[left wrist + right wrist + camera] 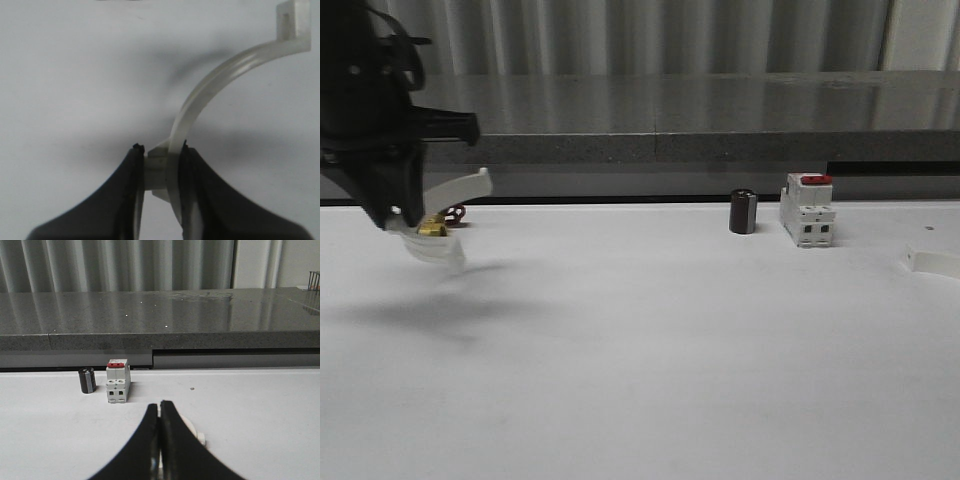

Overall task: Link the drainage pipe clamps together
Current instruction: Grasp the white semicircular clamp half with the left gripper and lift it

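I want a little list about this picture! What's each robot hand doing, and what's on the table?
left gripper: jaws shut on a white clamp half, lifted above the white table
right gripper: jaws closed together, high over the table, something white behind them
second clamp piece: lying at the table's far right edge
breaker: white, red switch, standing at the back
dark cylinder: upright, left of the breaker

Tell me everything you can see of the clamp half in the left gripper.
The clamp half is a translucent white plastic semicircular band with a ridged outer face, a flat squared tab at its free end and a small lug mid-arc. The left gripper pinches it at that lug, fingers closed on band and lug. In the front view it hangs above the white table at the far left, touching nothing else.
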Robot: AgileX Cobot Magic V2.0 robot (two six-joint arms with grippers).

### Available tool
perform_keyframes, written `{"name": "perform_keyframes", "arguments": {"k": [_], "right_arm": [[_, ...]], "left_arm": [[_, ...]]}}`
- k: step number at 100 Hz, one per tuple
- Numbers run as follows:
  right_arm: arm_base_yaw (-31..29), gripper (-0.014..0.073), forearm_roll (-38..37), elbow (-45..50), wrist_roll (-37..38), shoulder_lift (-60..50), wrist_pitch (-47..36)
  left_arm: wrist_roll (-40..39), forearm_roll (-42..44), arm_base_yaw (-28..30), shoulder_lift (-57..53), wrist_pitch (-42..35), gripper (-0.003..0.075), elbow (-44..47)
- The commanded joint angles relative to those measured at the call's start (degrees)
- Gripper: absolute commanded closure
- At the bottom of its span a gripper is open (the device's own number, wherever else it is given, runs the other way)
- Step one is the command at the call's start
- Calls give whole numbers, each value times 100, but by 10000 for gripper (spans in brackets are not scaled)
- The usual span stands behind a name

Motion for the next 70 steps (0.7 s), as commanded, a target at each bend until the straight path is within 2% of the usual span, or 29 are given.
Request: {"name": "perform_keyframes", "arguments": {"k": [1, 25, 54, 61, 70], "right_arm": [[-23, 662, -2, -85, -42, -117, -483], [-23, 662, -2, -85, -42, -117, -483], [-23, 662, -2, -85, -42, -117, -483], [-23, 662, -2, -85, -42, -117, -483], [-23, 662, -2, -85, -42, -117, -483]], "left_arm": [[-340, -122, -334, -148, -185, 670, -205], [-417, -544, -808, 476, -185, 670, -698], [-573, -594, -932, 826, -230, 662, -797], [-573, -594, -932, 826, -221, 627, -797], [-573, -608, -921, 826, -221, 524, -797]]}}
